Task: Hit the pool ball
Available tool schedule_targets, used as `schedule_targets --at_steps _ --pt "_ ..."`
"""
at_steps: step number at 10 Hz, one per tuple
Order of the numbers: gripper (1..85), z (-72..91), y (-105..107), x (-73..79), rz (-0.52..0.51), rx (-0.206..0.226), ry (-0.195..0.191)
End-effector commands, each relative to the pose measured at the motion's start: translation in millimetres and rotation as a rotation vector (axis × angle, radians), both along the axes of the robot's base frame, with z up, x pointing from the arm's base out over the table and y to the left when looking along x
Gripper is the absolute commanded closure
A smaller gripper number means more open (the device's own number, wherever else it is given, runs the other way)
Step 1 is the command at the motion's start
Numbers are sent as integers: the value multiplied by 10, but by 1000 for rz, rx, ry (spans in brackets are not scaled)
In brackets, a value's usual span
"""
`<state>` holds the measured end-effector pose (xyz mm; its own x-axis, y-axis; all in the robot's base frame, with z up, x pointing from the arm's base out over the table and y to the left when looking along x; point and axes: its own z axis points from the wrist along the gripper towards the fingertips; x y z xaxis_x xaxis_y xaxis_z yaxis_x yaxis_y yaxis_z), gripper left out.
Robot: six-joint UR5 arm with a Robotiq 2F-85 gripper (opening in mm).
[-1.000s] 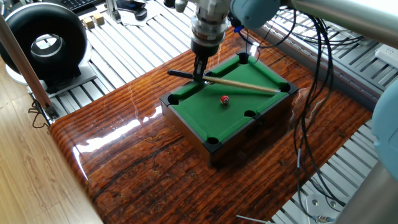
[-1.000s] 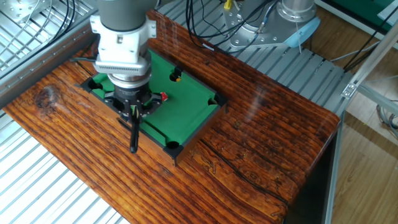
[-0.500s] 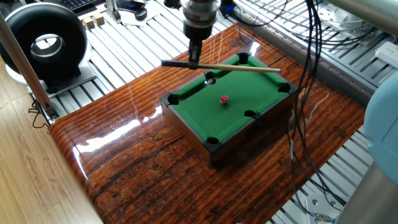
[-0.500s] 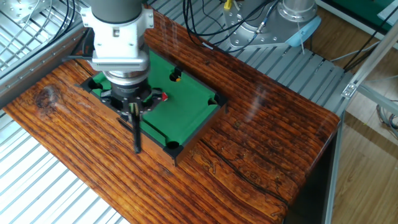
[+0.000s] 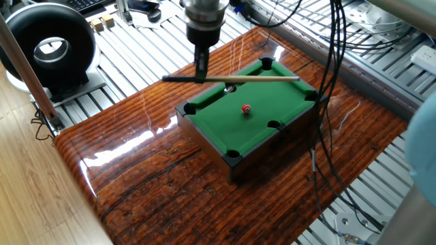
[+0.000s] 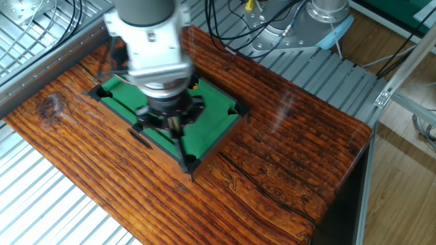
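Observation:
The pool ball (image 5: 246, 109) is a small red ball resting mid-felt on the mini pool table (image 5: 272, 102). My gripper (image 5: 202, 71) is shut on the cue stick (image 5: 259, 79) near its black butt. It holds the cue level above the table's far rail, with the tip to the right. The cue is well above and behind the ball, not touching it. In the other fixed view my gripper (image 6: 172, 126) is motion-blurred over the table (image 6: 218, 109), with the cue's dark butt (image 6: 181, 146) below it. The red ball is hidden behind the gripper there.
A second dark ball (image 5: 230, 88) lies near the far side pocket. The pool table sits on a glossy wooden tabletop (image 5: 157, 163). A black ring-shaped device (image 5: 51, 47) stands at the far left, and cables (image 5: 327, 82) hang at the right.
My gripper rose with the cue, lifting it off the table rail. It then moved left in one fixed view and right across the table in the other. The red ball stayed put.

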<state>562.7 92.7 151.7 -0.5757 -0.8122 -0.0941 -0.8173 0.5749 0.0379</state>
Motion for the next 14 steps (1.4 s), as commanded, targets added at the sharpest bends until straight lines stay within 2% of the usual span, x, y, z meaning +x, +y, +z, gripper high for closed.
schedule_targets --at_steps 1,4,5,6,7,8,9,10,11,13,14 --pt "847 15 186 -165 94 10 17" --pt "847 4 60 -182 78 -39 26" --pt "847 5 32 -258 86 -48 55" --pt "847 3 -36 -278 74 -74 65" --pt "847 3 -155 -282 56 -120 69" --pt "847 4 -199 -286 58 -137 71" --pt "847 4 -152 -298 103 -118 73" --pt "847 2 -144 -263 120 -115 59" --pt "847 0 -147 -158 59 -118 21" --pt "847 0 -133 -175 140 -113 24" --pt "847 0 -89 -187 165 -96 26"
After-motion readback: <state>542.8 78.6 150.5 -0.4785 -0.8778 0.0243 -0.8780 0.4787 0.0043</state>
